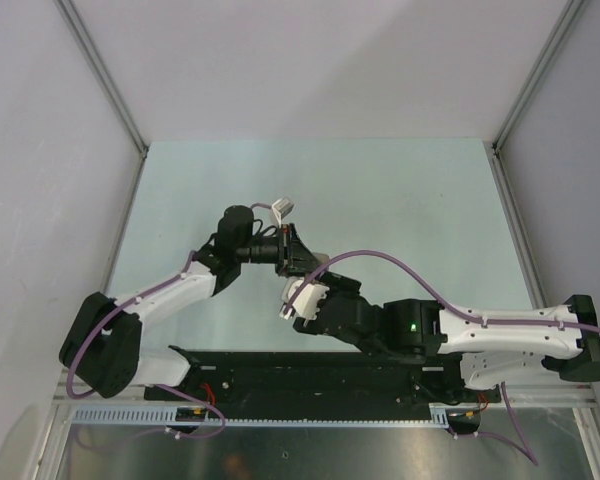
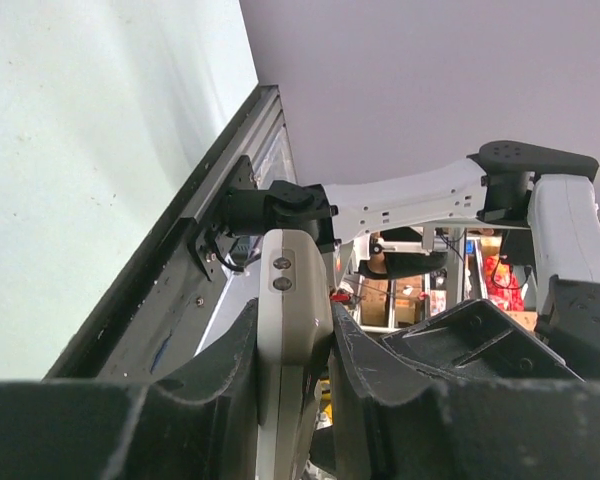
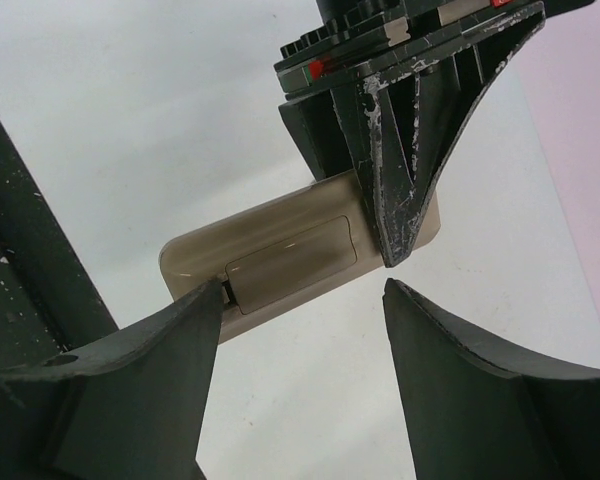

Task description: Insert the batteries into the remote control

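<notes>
Here, one remote control [image 3: 280, 255] — left fingers [image 2: 205, 400] clamped on it, right fingers [image 3: 460, 370] apart.

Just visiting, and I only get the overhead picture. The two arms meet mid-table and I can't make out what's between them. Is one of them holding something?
Observer: Yes. The left gripper is shut on the remote control, clamping it front and back at one end. Its own wrist camera shows this.
Visitor: And the other arm?
Observer: The right gripper is open, facing the remote's pale back. One fingertip sits at the edge of the battery cover.
Visitor: Are the batteries in?
Observer: I cannot tell. The cover looks in place, and no batteries show in any view.
</notes>
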{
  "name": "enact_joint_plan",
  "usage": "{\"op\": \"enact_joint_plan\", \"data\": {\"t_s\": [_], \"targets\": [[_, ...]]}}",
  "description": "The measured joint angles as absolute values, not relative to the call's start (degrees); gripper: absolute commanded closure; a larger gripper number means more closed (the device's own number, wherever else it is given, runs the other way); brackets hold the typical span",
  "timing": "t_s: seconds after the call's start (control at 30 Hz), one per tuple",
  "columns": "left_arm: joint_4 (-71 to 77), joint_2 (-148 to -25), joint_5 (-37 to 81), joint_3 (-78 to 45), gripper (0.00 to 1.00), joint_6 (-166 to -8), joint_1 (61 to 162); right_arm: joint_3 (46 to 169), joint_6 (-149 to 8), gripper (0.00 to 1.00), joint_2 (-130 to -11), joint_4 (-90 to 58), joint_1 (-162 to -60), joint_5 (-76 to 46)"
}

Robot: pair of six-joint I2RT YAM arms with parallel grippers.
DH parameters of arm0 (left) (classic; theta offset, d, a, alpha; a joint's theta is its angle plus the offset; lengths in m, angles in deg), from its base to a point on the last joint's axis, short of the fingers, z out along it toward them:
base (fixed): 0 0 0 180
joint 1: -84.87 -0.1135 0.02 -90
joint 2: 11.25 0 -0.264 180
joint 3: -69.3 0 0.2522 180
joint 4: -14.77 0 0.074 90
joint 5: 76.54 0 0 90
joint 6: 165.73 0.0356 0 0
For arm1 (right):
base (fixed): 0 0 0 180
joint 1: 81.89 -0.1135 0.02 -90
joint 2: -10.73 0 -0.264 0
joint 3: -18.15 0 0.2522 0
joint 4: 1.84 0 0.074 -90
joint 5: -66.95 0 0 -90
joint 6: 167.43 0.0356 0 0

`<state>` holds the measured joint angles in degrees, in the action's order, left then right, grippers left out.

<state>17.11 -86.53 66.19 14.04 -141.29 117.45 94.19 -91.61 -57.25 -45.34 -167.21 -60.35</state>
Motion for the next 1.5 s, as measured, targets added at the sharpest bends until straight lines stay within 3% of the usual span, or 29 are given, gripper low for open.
{"op": "enact_joint_plan", "data": {"t_s": [1.5], "targets": [[17.1, -86.1, 61.6, 14.0, 1.00, -141.2, 117.1, 94.2, -95.5, 0.30, -57.1, -44.5, -165.1, -61.6]]}}
